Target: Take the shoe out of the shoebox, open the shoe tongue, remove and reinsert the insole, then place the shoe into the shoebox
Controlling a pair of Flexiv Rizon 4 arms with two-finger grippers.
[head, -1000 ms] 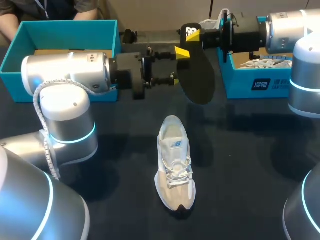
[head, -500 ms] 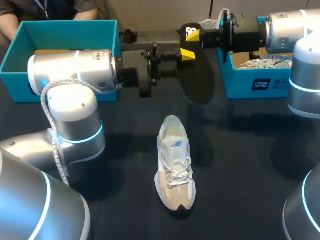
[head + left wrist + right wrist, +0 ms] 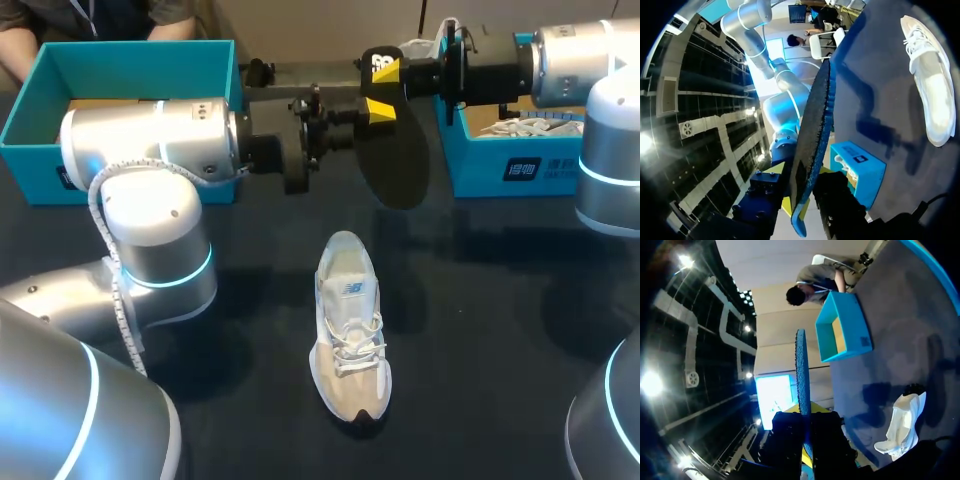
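Right gripper [image 3: 385, 70] holds the black insole [image 3: 395, 150] by its heel end, hanging clear above the table [image 3: 500, 300], likely to offer it to the other arm. Its fingers are clamped on the insole, seen edge-on in its wrist view. Left gripper [image 3: 372, 108] is at the insole's near edge; we cannot tell whether it grips. The white sneaker [image 3: 350, 330] lies on the table, outside both teal shoeboxes.

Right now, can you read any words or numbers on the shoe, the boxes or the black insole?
On the shoe tongue: a small logo, too small to read.
On the right shoebox: white print on its front label, too blurred to read.
On the insole: a white mark at its heel end, partly hidden by the right gripper, unreadable.
Other print shows on both shoeboxes, too small or too hidden to read.
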